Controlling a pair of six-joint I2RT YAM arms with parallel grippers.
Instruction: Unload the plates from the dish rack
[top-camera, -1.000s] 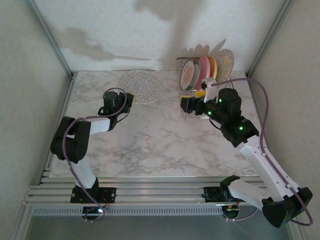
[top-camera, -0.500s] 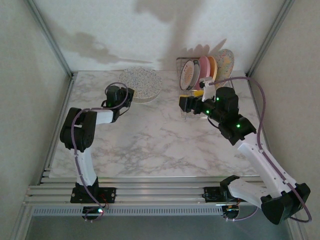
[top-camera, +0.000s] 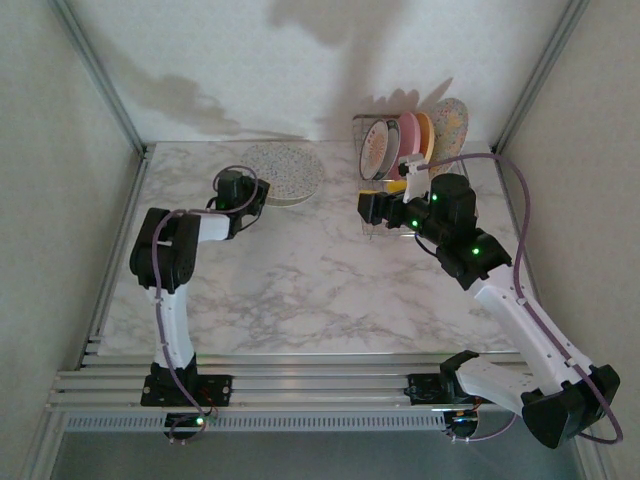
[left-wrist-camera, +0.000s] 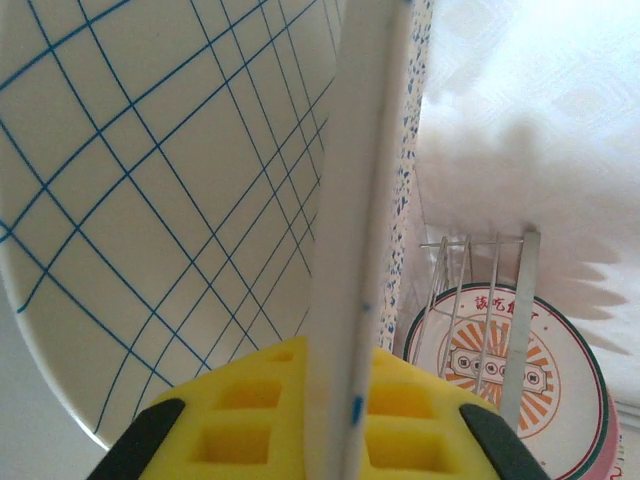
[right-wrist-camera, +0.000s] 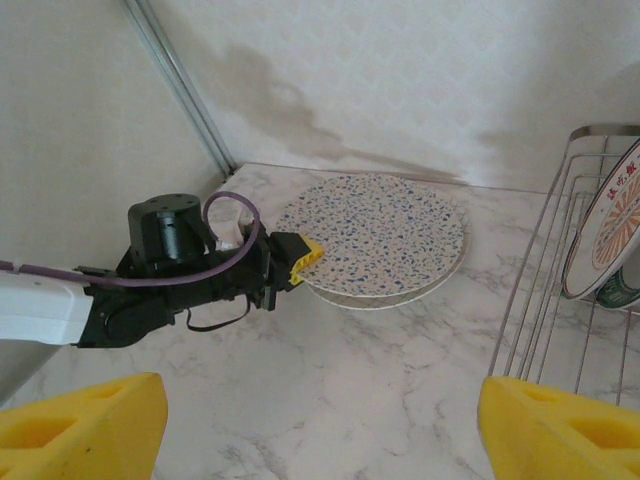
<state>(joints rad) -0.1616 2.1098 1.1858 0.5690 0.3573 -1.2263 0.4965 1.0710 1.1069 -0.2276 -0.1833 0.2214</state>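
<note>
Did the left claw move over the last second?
Yes. In the top view the left claw has moved away from its base, toward the back edge of the table, and is shut on the speckled plate.

Dish rack (top-camera: 358, 150) at far right of table (top-camera: 300, 270), against the back wall. Plates (top-camera: 405, 140) stand on edge in it, side by side. Stacked plates (top-camera: 290, 170) lie flat at far centre, left of rack. Left gripper (top-camera: 262, 192) on the stack's near-left rim. Right gripper (top-camera: 372, 207) just before the rack's near-left corner.
</note>
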